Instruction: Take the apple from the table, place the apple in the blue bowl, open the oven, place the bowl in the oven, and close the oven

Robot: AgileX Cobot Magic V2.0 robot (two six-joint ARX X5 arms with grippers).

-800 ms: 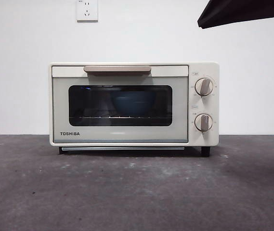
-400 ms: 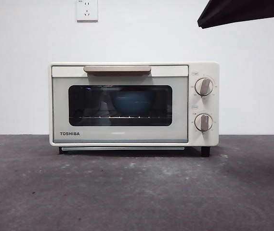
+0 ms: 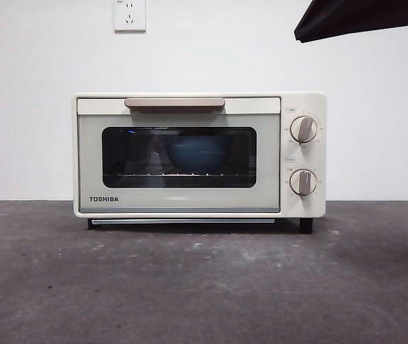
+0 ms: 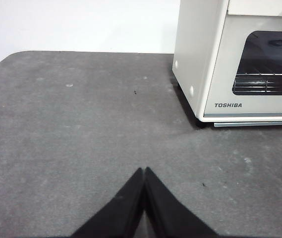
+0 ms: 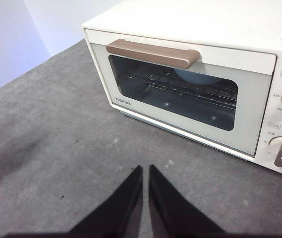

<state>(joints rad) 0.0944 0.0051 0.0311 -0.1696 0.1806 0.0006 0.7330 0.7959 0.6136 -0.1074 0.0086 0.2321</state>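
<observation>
The cream-white oven (image 3: 199, 154) stands on the dark grey table (image 3: 204, 287) with its door closed. Through the dark glass window the blue bowl (image 3: 195, 153) shows on the rack inside; a part of the blue bowl (image 5: 200, 78) also appears in the right wrist view behind the beige handle (image 5: 153, 53). The apple is hidden from view. My left gripper (image 4: 144, 171) is shut with nothing in it, hovering over bare table well off the oven (image 4: 240, 59) and to the side of its front corner. My right gripper (image 5: 145, 168) is shut and empty, held back from the oven door.
Two grey knobs (image 3: 303, 129) sit on the oven's right panel. A white wall with a socket (image 3: 130, 14) stands behind. A black arm part (image 3: 354, 18) hangs at the top right of the front view.
</observation>
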